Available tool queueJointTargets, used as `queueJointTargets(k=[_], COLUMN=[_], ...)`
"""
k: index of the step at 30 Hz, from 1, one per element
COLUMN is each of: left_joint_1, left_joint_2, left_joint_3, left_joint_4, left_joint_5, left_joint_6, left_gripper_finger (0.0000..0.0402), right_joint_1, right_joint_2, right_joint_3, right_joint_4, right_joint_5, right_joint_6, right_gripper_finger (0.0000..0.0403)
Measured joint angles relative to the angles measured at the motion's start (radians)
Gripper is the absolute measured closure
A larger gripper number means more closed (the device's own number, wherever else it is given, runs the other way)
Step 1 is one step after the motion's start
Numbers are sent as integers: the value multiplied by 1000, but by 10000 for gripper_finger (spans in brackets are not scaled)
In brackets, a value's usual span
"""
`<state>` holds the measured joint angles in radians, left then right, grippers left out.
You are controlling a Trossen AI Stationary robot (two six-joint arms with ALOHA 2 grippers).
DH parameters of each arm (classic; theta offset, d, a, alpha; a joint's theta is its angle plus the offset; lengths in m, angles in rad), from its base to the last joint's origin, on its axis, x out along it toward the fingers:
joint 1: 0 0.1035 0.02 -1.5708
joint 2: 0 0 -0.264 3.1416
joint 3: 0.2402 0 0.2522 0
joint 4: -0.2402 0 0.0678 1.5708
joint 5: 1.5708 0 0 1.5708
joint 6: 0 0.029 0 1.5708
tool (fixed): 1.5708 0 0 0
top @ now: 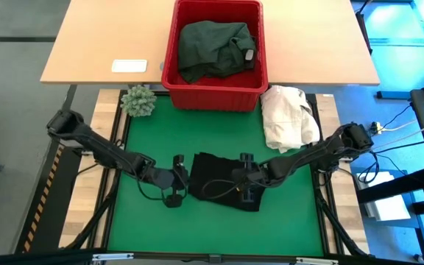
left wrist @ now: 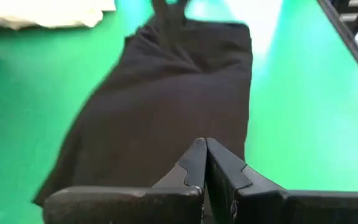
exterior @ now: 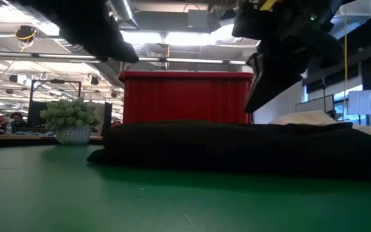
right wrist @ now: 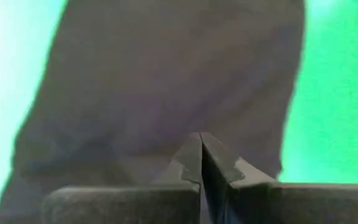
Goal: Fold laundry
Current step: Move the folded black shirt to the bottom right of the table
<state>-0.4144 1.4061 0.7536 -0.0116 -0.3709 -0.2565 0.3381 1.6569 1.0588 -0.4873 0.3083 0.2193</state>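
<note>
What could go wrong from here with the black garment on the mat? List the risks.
1. Both hands are shut and hold nothing: the left hand sits at the black garment's left edge, the right hand over it, so either could drag or bunch the cloth.
2. The cream cloth heap lies close to the right arm and could get swept.
3. The red basket still holds a dark green garment.

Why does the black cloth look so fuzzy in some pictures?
Right wrist view: the black garment sits very close, soft-edged and blurred. Left wrist view: its far edge is smeared, and pale glare washes the green mat. High view: it looks sharp. Low view: bright ceiling lights leave it a dark silhouette.
</note>
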Motion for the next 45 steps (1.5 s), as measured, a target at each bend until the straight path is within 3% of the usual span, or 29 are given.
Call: queueJointTargets(k=[5,13,20,25,32,40,45], left_joint_1=[0,0,14,39,118,208,230], left_joint_2=[92,230,297,308,308,308,268], left_joint_3=[0,0,-1,-1,-1,-1,-1], left_joint_4=[81,197,214,209,197,144,125], left_joint_5=[61,187,204,144,64,14,15], left_joint_6=[-4,-7,-30,-30,-30,1,45], left_gripper_finger=[400,400,400,400,400,400,400], right_joint_1=[-20,-126,-211,-212,-134,37,103], right_joint_2=[-43,-207,-222,-220,-220,-220,-235], right_joint_3=[-30,-221,-359,-385,-385,-385,-343], right_joint_4=[-49,20,44,41,40,105,-15], right_joint_5=[48,58,3,-93,-255,-451,-398], right_joint_6=[18,80,117,122,149,224,275], right_gripper_finger=[403,403,403,403,403,403,403])
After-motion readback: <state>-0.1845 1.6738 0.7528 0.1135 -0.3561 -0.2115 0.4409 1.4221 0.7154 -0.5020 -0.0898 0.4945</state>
